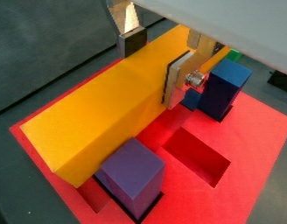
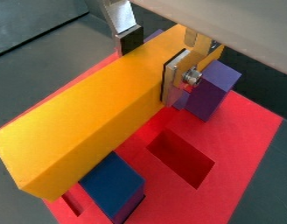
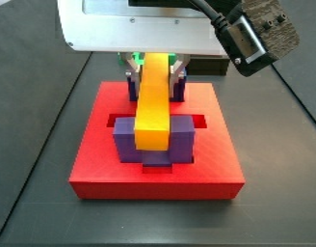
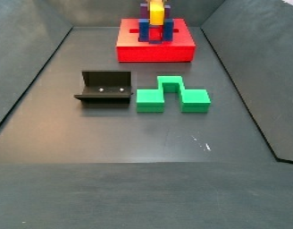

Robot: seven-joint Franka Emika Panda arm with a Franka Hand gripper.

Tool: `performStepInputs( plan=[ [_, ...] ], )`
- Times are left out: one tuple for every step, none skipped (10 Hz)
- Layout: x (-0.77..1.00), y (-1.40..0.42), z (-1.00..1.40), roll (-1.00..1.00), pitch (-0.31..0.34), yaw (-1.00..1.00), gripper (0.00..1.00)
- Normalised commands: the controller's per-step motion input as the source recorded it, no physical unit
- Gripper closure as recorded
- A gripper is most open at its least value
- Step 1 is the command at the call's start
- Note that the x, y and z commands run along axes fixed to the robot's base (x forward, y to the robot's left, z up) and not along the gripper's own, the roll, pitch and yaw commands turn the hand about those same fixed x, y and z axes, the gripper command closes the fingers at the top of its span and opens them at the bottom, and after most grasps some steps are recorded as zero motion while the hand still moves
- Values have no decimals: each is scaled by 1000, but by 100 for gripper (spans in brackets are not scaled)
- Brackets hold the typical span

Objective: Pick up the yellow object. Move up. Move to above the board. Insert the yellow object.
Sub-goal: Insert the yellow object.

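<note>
**Bar poised over board's slot**

Purple block (image 1: 134, 175) looms closest as the gripper (image 1: 157, 59), above the red board (image 1: 257, 166), pinches the yellow bar (image 1: 105, 114) between blue (image 1: 226, 87) and purple uprights; lowering straight, kept level and centred, should seat it

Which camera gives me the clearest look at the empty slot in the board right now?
A wrist view: the open slot in the red board lies unobstructed beside the yellow bar held by the gripper. Both wrist views show it; the side views partly hide it.
</note>
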Motion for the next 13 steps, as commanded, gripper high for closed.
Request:
performStepInputs(
  plan=[
    [97, -40, -31, 0, 0, 37, 100],
    [40, -43, -109, 0, 0, 20, 100],
    [0, -60, -311, 0, 7, 0, 100],
    [0, -23, -494, 0, 57, 0, 100],
    [0, 0, -320, -16, 71, 0, 100],
    [191, 17, 0, 0, 101, 0, 100],
    [249, 71, 26, 0, 121, 0, 100],
    [260, 40, 11, 0, 151, 0, 100],
    [231, 0, 0, 0, 130, 0, 100],
    [189, 0, -29, 23, 100, 0, 100],
    [77, 0, -140, 20, 63, 0, 100],
    [23, 0, -174, 9, 51, 0, 100],
    [0, 0, -274, 11, 31, 0, 100]
  ],
)
